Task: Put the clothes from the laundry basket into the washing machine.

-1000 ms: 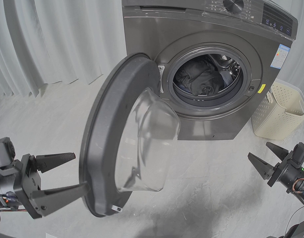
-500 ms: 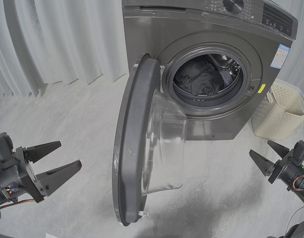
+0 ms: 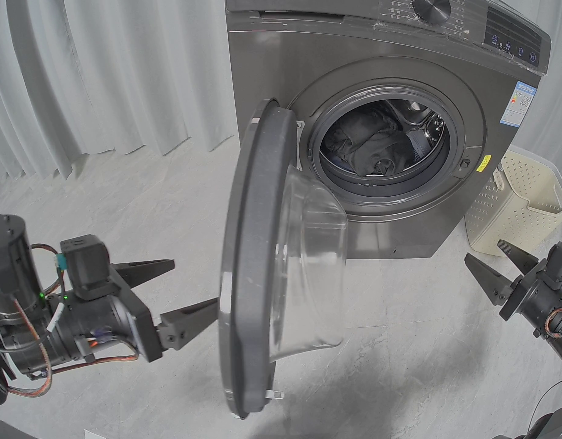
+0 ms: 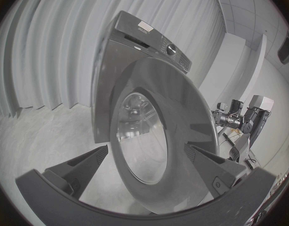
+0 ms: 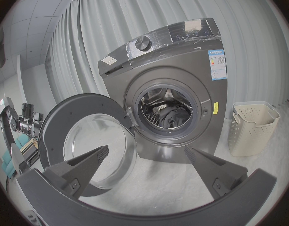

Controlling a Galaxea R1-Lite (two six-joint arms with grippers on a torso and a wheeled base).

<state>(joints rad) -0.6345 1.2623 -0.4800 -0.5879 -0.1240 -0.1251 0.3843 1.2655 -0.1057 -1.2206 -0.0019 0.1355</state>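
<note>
Clothes [image 3: 369, 144]: a dark bundle lying inside the drum of the washing machine [image 3: 354, 38], well back from the opening. It is also visible through the port in the right wrist view [image 5: 174, 116]. Nothing hangs over the door seal.

Laundry basket [image 3: 525, 214]: stands on the floor just beside the machine's right flank. No fabric shows above its rim; I cannot see its bottom.

Door [image 3: 256, 257]: a second ago it stood wide open, its inner face toward my head camera. It has since swung roughly halfway shut and is now nearly edge-on to that camera, with the glass bowl [image 3: 311, 263] facing the drum.

Left gripper [image 3: 192, 285]: jaws wide, holding nothing. It has followed the door in and now sits at the door's outer face, the lower finger tip right at the rim. I cannot tell whether it touches.

Right gripper [image 3: 483, 251]: jaws wide and empty, near the basket but apart from it. It has drifted only slightly.

Reading: loading looks finished and I am on the door-closing step. The next push should land flat on the outer face. A fingertip slipping off the rim is the risk, as is the door stopping short of the latch.
</note>
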